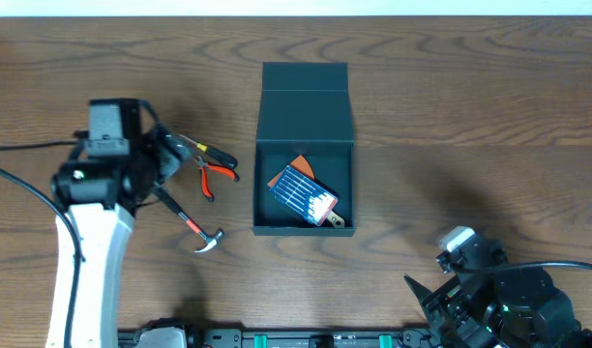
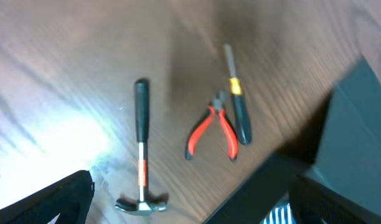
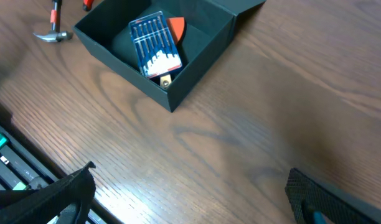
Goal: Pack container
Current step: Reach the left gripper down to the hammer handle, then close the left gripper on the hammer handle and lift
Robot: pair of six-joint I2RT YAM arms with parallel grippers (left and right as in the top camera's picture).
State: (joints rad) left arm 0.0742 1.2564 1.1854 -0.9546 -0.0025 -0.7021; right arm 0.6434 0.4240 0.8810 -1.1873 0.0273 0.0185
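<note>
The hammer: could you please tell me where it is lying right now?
In the overhead view, the hammer lies on the table left of the container, just below the red-handled pliers.

left wrist view: whole frame blurred, container (image 2: 357, 115) cut at right edge | right wrist view: hammer (image 3: 53, 34) handle cut at top-left edge

Overhead looks straight down on the whole surface (image 1: 451, 116). Left wrist hangs close above hammer (image 2: 141, 155) and pliers (image 2: 212, 130); right wrist looks slantwise at the box (image 3: 203, 59), which all three views share.
</note>
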